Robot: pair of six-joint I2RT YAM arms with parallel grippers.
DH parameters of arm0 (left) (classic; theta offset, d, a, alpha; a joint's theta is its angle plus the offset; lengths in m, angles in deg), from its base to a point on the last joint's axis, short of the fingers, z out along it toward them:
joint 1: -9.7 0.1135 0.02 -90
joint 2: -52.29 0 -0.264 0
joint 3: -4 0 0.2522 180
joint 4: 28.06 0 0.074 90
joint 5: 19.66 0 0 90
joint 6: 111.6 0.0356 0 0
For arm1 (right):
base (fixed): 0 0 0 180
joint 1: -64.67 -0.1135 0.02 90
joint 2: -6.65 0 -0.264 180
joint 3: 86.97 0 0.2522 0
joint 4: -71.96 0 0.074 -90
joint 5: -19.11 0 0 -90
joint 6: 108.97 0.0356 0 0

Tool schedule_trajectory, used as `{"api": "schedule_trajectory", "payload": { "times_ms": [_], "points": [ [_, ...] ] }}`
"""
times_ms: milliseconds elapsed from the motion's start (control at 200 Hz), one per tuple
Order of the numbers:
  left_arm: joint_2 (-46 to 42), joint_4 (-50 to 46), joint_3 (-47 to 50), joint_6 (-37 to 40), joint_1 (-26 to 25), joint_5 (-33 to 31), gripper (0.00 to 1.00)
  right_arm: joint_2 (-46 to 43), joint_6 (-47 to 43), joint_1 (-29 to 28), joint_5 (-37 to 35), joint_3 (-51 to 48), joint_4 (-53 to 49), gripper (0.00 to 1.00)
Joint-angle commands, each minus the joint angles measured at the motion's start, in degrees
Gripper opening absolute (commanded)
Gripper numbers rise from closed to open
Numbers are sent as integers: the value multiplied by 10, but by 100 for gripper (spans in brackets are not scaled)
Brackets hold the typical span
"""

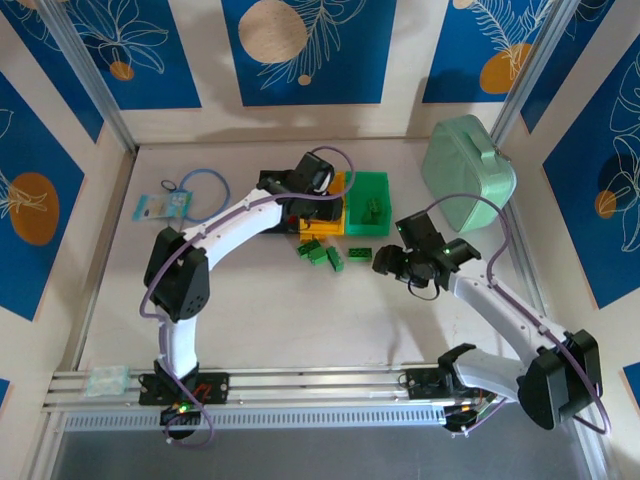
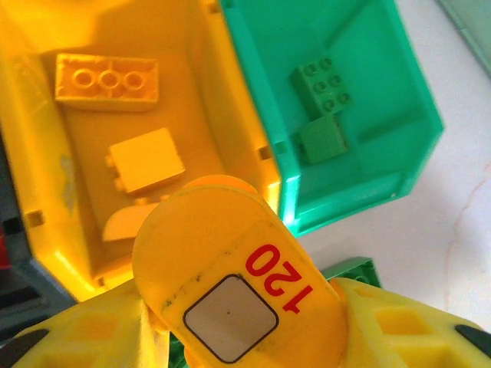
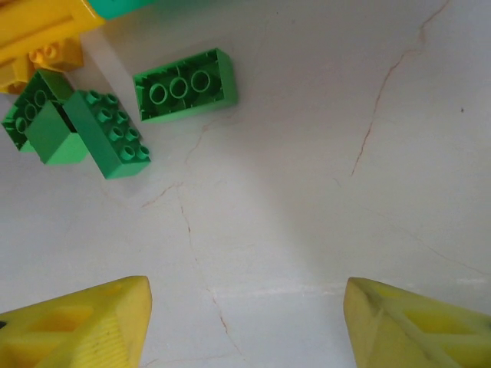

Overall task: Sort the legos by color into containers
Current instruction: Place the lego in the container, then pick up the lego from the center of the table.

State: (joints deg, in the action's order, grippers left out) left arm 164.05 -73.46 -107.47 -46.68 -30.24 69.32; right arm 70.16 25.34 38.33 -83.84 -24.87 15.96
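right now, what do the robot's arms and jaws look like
The left arm and right arm have white rounded links and black joint housings, with a thin purple cable looping along each. Their jaws are yellow, wedge-shaped, with recessed lattice pockets.

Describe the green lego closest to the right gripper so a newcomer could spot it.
Start at the green bin in the container row. On the table in front of it lie loose green bricks; the target brick sits alone right of the pile, flipped over, three hollow rings showing instead of studs.
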Motion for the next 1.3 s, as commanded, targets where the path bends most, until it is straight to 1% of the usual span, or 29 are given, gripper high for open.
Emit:
{"api": "schedule_trajectory", "payload": {
  "times_ms": [0,115,265,365,485,560,615,735,836,931,1111,1291],
  "points": [
    [21,13,-37,7,-2,19,48,-9,14,7,-6,-10,-22,68],
    [39,-4,-61,14,1,2,48,-12,10,9,8,-18,-20,68],
    [89,-57,-119,12,11,-17,48,-11,1,9,29,-21,-12,68],
    [112,-67,-139,14,16,-22,49,-7,-8,9,39,-18,-9,69],
    [132,-76,-158,18,22,-25,52,3,-16,7,48,-13,-12,71],
    [138,-84,-167,22,23,-27,60,8,-19,4,48,-11,-13,72],
    [135,-84,-167,25,23,-25,63,11,-19,4,47,-10,-13,74],
    [112,-87,-158,30,22,-35,67,16,-16,3,46,-9,-8,77],
    [72,-75,-127,32,22,-35,68,28,-18,1,45,-1,-5,79],
    [19,-47,-75,30,20,-27,68,50,-25,1,44,14,-4,79],
    [-99,18,61,16,17,-22,68,116,-43,1,51,59,8,78],
    [-214,58,202,4,18,-39,68,197,-58,2,56,111,19,75]
  ]
}}
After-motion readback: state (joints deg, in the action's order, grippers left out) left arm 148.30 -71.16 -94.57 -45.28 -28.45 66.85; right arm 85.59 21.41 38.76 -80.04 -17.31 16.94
